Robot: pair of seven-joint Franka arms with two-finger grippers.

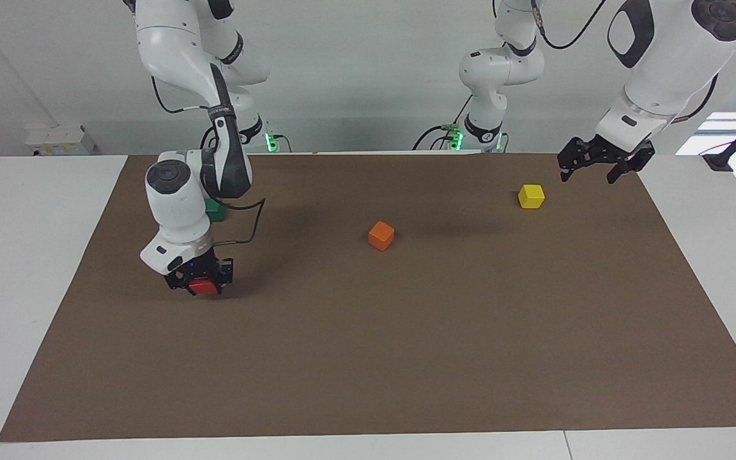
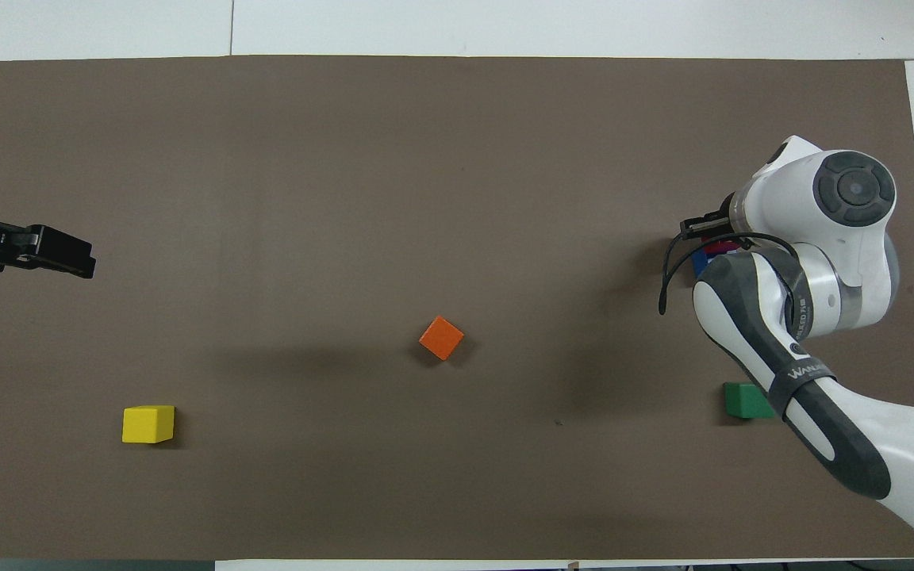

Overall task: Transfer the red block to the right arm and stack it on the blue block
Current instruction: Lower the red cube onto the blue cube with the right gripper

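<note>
My right gripper (image 1: 202, 281) is shut on the red block (image 1: 204, 287) and holds it low over the mat at the right arm's end of the table. In the overhead view the right arm covers most of the gripper (image 2: 715, 242); only a sliver of the red block (image 2: 717, 247) shows, with a sliver of the blue block (image 2: 698, 266) beside it. The blue block is hidden in the facing view, so I cannot tell whether the two touch. My left gripper (image 1: 600, 172) is open and empty and waits raised at the left arm's end, also seen from overhead (image 2: 68, 258).
An orange block (image 1: 381, 236) lies mid-mat. A yellow block (image 1: 531, 196) lies near the left gripper. A green block (image 1: 216, 209) sits nearer to the robots than the right gripper, partly covered by the right arm. A brown mat (image 1: 406, 358) covers the table.
</note>
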